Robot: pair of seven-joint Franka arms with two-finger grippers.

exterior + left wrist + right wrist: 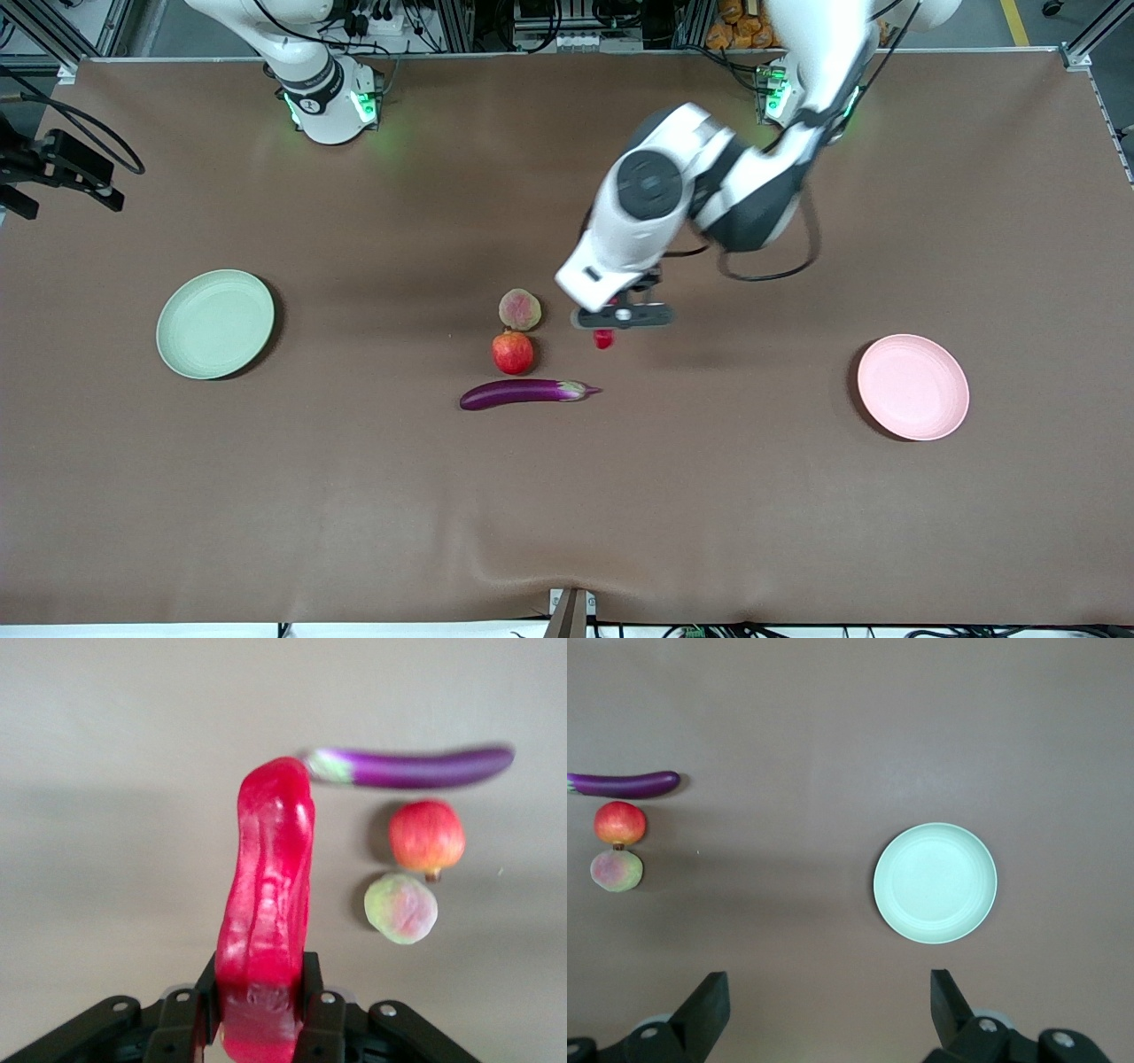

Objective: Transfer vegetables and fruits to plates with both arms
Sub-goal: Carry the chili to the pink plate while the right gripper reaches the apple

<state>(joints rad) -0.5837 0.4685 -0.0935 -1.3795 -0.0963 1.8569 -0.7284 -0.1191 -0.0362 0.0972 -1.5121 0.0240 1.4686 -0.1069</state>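
Red chili pepper point(266, 904) clamped at one end between the two fingers of the left gripper point(611, 326), jaws nearly shut on it, the free end pointing away from the wrist toward the eggplant point(524, 393). Probably light and a little stiff, with glossy skin that may slip; best held across the thick part, near the end, as it is now. Hanging well above the table point(354, 496), beside the pomegranate point(513, 353) and the yellow-green fruit point(520, 309), on the side toward the left arm's end. Already lifted clear of the cloth. Pomegranate and yellow-green fruit touching or almost touching, eggplant lying nearer to the front camera than both. Round fruits likely heavier and firm, needing a wide grip around the middle; eggplant long and smooth, best taken near its centre to avoid tipping. Pink plate point(912, 386) well apart toward the left arm's end, empty. Left arm reaching from its base with the wrist bent downward over the group. Right gripper point(828, 1005) waiting high over the table near the green plate point(935, 883), jaws wide open, holding nothing.
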